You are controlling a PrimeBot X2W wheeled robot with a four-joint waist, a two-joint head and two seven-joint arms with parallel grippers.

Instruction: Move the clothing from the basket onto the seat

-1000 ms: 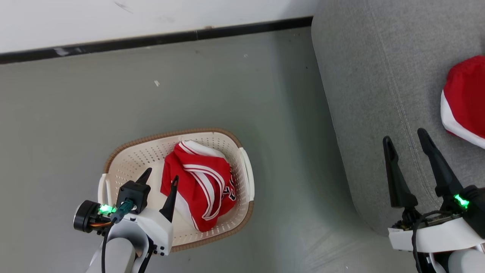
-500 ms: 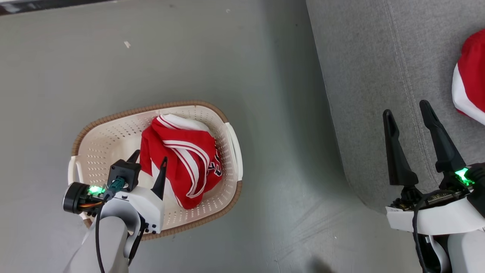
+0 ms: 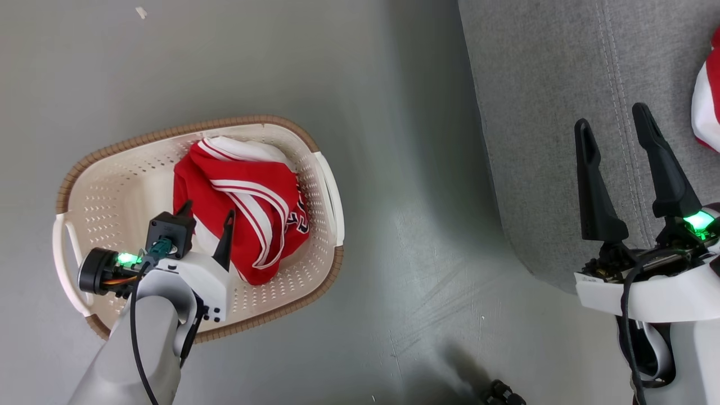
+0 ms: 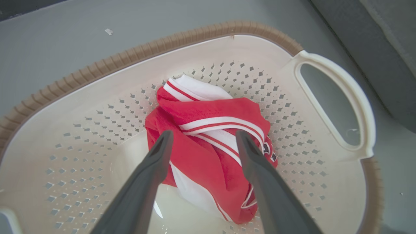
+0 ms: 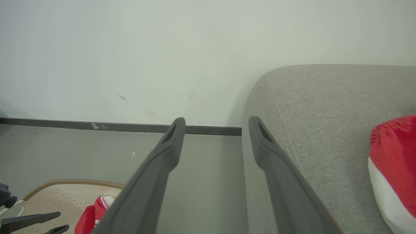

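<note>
A crumpled piece of red clothing (image 3: 242, 208) with white stripes and dark lettering lies in the cream basket (image 3: 112, 185) on the floor. My left gripper (image 3: 208, 208) hangs open just above it. In the left wrist view its two fingers straddle the clothing (image 4: 211, 146) inside the basket (image 4: 97, 123), with nothing gripped by the left gripper (image 4: 204, 133). My right gripper (image 3: 612, 115) stands open over the front edge of the grey seat (image 3: 551, 112), holding nothing. Another red and white garment (image 3: 710, 95) lies on the seat (image 5: 325, 113) at the right, beyond my right gripper (image 5: 217, 119).
The basket sits on a grey floor (image 3: 394, 169) left of the seat, with a strip of floor between them. A pale wall with a dark baseboard (image 5: 97, 126) stands behind. A small dark object (image 3: 503, 394) shows at the bottom edge of the head view.
The head camera has tilted down, so the whole picture has shifted. My left gripper has moved down at the basket, over the red clothing. Both grippers stay open.
</note>
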